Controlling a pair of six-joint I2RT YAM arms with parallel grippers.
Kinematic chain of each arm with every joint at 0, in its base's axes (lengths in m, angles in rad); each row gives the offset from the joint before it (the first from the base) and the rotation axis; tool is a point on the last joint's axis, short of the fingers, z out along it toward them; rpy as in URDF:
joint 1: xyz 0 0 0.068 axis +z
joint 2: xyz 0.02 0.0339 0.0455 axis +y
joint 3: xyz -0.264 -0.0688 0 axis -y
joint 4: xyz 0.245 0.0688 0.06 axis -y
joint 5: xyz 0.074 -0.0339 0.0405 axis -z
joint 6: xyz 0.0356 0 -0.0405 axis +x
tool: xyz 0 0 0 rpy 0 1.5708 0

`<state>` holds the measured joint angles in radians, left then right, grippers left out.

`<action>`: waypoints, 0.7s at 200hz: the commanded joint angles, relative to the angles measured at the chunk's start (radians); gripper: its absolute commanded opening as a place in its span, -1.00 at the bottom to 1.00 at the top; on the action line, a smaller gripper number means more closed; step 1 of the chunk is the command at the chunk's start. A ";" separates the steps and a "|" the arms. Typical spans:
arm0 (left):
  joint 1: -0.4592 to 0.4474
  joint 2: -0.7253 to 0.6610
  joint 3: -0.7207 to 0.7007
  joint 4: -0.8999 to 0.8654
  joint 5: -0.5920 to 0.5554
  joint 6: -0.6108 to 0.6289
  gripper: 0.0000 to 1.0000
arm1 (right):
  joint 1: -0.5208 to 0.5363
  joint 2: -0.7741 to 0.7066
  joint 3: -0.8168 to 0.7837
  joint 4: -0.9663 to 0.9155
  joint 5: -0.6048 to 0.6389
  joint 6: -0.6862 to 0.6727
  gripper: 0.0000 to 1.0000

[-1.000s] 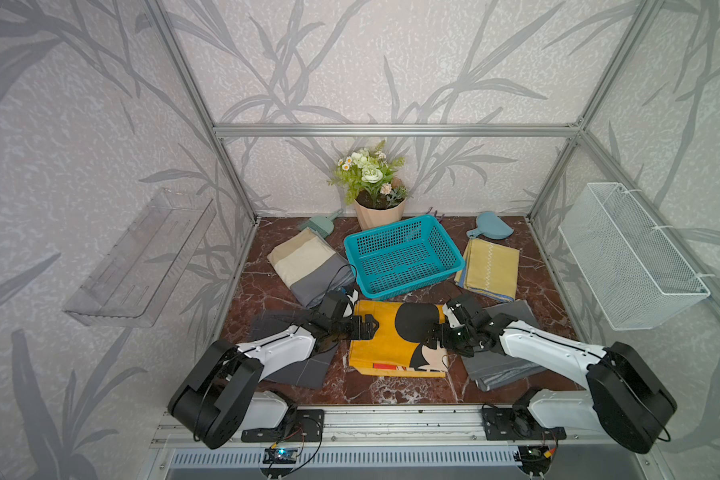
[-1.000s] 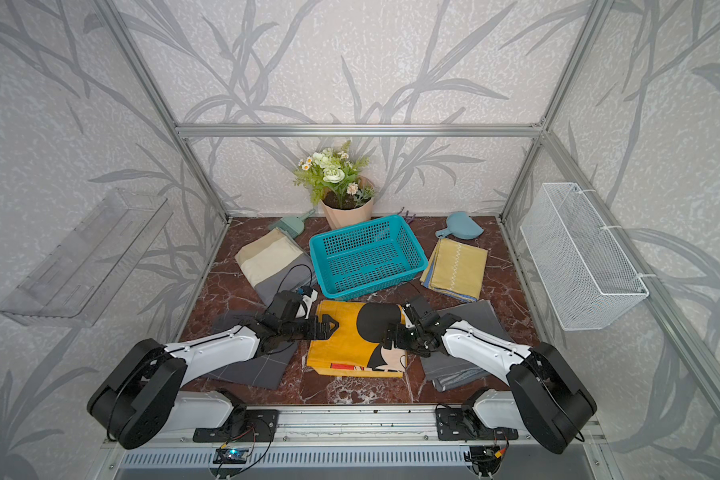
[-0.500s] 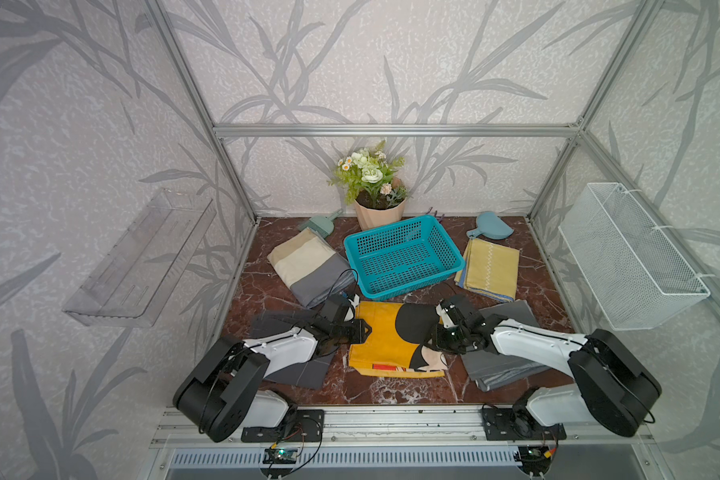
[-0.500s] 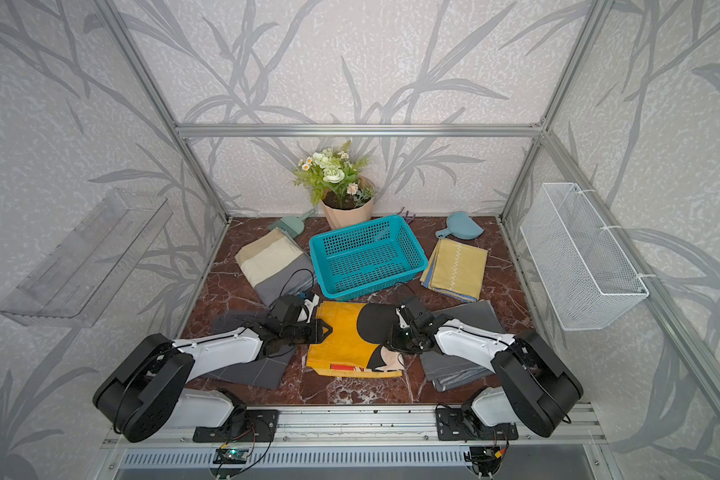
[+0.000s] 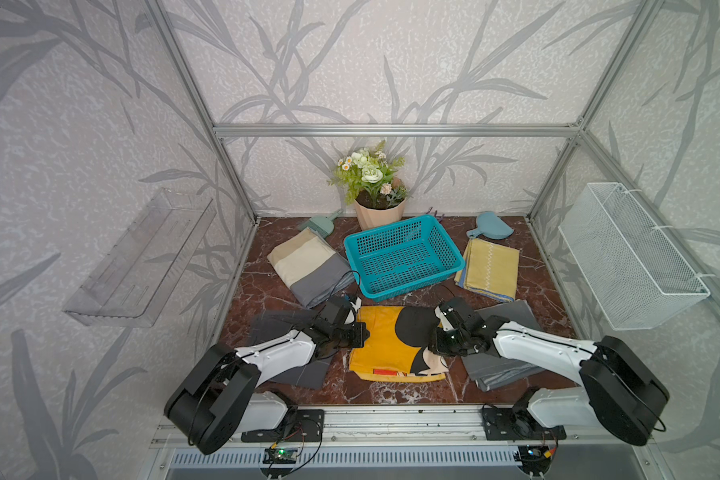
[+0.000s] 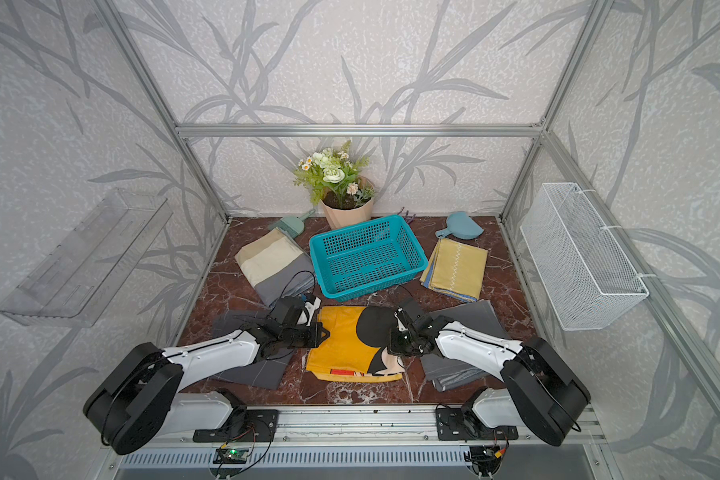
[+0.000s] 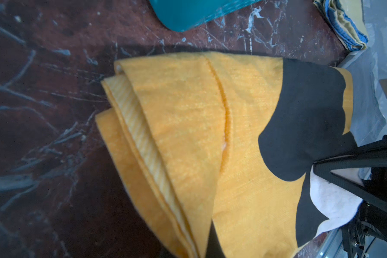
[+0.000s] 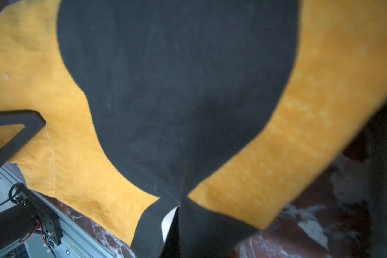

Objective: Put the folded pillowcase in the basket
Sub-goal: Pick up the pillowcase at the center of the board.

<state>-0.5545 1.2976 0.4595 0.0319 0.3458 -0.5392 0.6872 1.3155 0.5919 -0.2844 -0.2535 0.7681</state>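
Observation:
The folded pillowcase (image 5: 385,349) (image 6: 346,345), orange with black patches, lies on the marble floor just in front of the basket. The teal lattice basket (image 5: 391,227) (image 6: 354,227) stands empty behind it. My left gripper (image 5: 360,334) (image 6: 323,332) is shut on the pillowcase's left edge. My right gripper (image 5: 435,347) (image 6: 391,343) is shut on its right edge. In the left wrist view the layered orange folds (image 7: 188,134) bunch toward my jaws, and a basket corner (image 7: 188,13) shows beyond. The black patch (image 8: 177,89) fills the right wrist view and puckers into my jaws.
Around the pillowcase lie a beige-and-grey folded cloth (image 5: 304,262), a yellow cloth (image 5: 489,270) and grey cloths (image 5: 504,365) (image 5: 275,328). A flower pot (image 5: 377,208) stands behind the basket. A white wire basket (image 5: 628,257) and a clear shelf tray (image 5: 138,257) hang on the side walls.
Both grippers went from open to shut on the pillowcase's left and right edges. The cloth now puckers at each grip.

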 commanded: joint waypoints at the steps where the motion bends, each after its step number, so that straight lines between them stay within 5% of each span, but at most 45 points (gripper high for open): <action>1: -0.013 -0.067 0.056 -0.060 0.006 0.023 -1.00 | 0.007 -0.092 0.055 -0.118 0.076 -0.053 -1.00; 96: -0.129 -0.281 0.309 -0.162 0.018 0.062 -1.00 | 0.011 -0.304 0.366 -0.407 0.159 -0.213 -1.00; 140: -0.115 -0.270 0.365 -0.077 -0.179 0.126 -1.00 | -0.035 -0.193 0.543 -0.430 0.246 -0.326 -0.99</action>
<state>-0.6800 1.0054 0.7765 -0.0967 0.2996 -0.4686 0.6880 1.0538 1.0454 -0.6800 -0.0662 0.5358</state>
